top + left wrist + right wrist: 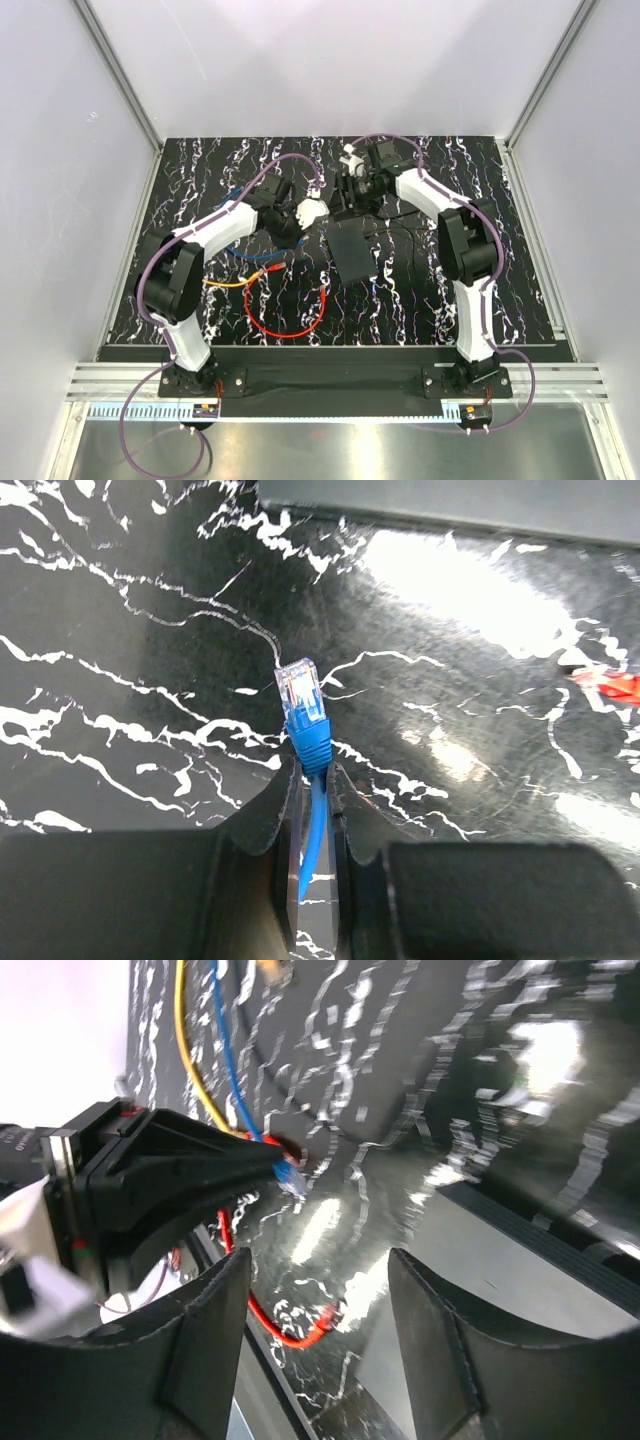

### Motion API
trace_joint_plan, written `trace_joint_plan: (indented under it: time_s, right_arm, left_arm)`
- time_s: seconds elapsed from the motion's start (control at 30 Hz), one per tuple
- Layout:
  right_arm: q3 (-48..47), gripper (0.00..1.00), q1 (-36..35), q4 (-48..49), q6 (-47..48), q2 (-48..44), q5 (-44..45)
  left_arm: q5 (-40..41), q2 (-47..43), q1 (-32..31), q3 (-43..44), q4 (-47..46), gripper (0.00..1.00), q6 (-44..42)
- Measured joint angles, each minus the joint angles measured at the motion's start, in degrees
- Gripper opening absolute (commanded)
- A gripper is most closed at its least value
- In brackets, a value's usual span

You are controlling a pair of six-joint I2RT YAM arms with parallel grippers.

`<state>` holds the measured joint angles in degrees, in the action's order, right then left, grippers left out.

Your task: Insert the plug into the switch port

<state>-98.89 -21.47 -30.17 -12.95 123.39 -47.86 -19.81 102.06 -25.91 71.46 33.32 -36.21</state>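
Note:
My left gripper (315,770) is shut on a blue cable just behind its clear plug (300,688), which sticks out ahead of the fingers above the marbled table. The flat black box (352,250) lies mid-table. Its edge (450,505) runs across the top of the left wrist view, apart from the plug, and I cannot make out the switch port in it. In the top view my left gripper (297,230) is left of the box. My right gripper (343,203) hovers open and empty behind the box. In the right wrist view the right gripper (320,1270) faces the plug (290,1175) and the box (520,1260).
A red cable (290,325) loops on the table near the front. A yellow cable (230,284) and the blue cable's slack (245,255) lie under the left arm. Grey walls and rails enclose the table on three sides.

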Motion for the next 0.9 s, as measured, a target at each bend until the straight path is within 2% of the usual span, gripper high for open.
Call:
trace_joint_plan:
  time_s: [0.27, 0.6, 0.87, 0.9]
  right_arm:
    - [2.38, 0.59, -3.78, 5.07, -3.02, 2.67, -3.54]
    - [4.22, 0.57, -4.98, 8.46, -4.63, 4.04, -5.95]
    - [5.84, 0.48, -6.71, 10.56, -5.53, 4.09, -7.98]
    - [6.14, 0.43, -6.88, 10.82, -5.6, 4.09, -8.26]
  left_arm:
    - [-5.92, -0.22, 1.09, 0.02, 1.14, 0.02, -1.51]
    - [-8.55, -0.22, 1.25, 0.02, 1.75, 0.01, -2.8]
    - [-9.77, -0.22, 1.25, 0.02, 1.75, 0.01, -2.91]
    - [-9.88, -0.22, 1.25, 0.02, 1.73, 0.01, -2.95]
